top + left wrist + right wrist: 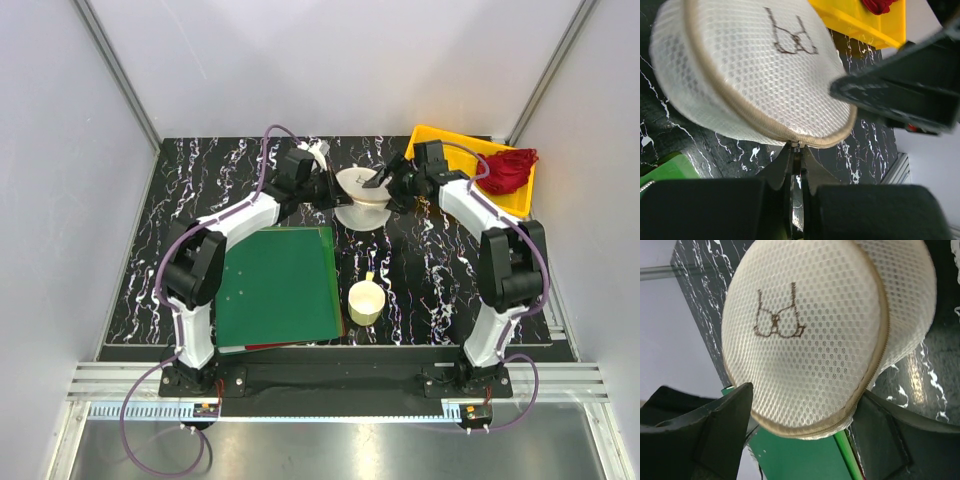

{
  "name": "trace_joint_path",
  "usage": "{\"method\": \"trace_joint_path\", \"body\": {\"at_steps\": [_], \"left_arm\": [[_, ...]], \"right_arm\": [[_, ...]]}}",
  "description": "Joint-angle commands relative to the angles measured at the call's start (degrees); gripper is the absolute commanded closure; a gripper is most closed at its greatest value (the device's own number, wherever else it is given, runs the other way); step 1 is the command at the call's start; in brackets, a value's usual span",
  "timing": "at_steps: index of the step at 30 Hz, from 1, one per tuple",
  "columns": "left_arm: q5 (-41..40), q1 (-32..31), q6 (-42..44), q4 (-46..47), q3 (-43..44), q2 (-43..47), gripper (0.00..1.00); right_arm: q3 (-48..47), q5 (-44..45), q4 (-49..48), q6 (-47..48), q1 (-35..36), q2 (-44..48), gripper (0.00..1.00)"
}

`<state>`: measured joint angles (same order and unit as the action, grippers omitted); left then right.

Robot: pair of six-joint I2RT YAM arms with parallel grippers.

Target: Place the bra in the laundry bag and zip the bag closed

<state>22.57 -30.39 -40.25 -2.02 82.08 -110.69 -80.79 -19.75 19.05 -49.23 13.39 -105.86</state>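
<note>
your left claw (796, 172) is pressed together on the zipper pull (796, 145), with the laundry bag (750, 75) just beyond its tips, tilted over the desk (420, 270). your right claw (805, 405) straddles the bag's rim, open and not clamping it. the visible rim reads closed. the bra is not visible; judged inside.

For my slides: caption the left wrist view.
Left end effector pinches the zipper pull at the rim of the laundry bag, yellow bin behind.
</note>
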Motion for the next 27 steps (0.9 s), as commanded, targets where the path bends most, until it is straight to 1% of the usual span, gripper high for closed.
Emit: {"method": "trace_joint_path", "body": {"at_steps": [1,3,5,7,9,12,14,15,16,17,18,19,21,24,27], "left_arm": [[0.64,-0.81,-1.15,4.57,0.62,-0.66,1.0],[0.55,-0.81,-0.97,4.48,0.45,-0.49,1.0],[-0.07,-0.81,-0.19,3.87,0.36,0.12,1.0],[-0.24,-0.9,0.26,3.52,0.44,0.39,1.0],[0.19,-0.81,0.0,3.52,0.45,0.31,1.0],[0.99,-1.25,-0.53,3.96,0.71,0.13,1.0],[1.43,-1.6,-0.53,4.04,0.97,-0.13,1.0],[1.51,-1.95,-0.53,4.04,0.97,-0.22,1.0],[1.51,-2.13,-0.53,4.04,0.97,-0.22,1.0],[1.51,-2.3,-0.27,4.04,0.97,-0.14,1.0],[1.51,-2.48,-0.18,4.04,0.8,-0.05,1.0],[1.51,-2.65,-0.09,4.04,0.54,0.13,1.0],[1.34,-3.0,-0.09,4.04,0.1,0.13,1.0],[1.16,-3.53,-0.09,4.31,-0.43,0.39,1.0],[1.25,-3.97,-0.18,4.66,-0.78,0.31,1.0]], "right_arm": [[3.27,1.03,-4.9,-4.2,0.15,6.28,0.15],[3.8,2.51,-3.77,-3.94,0.15,7.16,0.15],[3.37,5.76,-1.04,-0.79,0.32,8.74,0.14],[3.19,11.11,2.82,3.15,0.32,10.58,0.13],[3.18,16.03,6.42,5.19,0.41,11.99,0.12],[6.17,16.85,6.88,5.03,0.41,15.24,0.11],[8.79,15.97,6.62,-0.14,0.41,17.44,0.09],[10.12,12.75,3.92,-2.6,0.41,18.06,0.09],[11.78,10.63,1.28,-7.58,0.5,19.19,0.09],[15.19,8.78,-1.7,-10.59,0.59,19.64,0.11],[16.62,6.5,-6.78,-13.49,0.85,20.08,0.12],[17.94,6.04,-9.09,-18.13,1.02,20.26,0.12],[19.79,6.3,-12.18,-22.98,1.73,19.82,0.17],[20.15,4.9,-16.05,-26.6,2.43,17.63,0.25],[18.75,4.63,-16.76,-28.1,3.31,14.82,0.31]]}}
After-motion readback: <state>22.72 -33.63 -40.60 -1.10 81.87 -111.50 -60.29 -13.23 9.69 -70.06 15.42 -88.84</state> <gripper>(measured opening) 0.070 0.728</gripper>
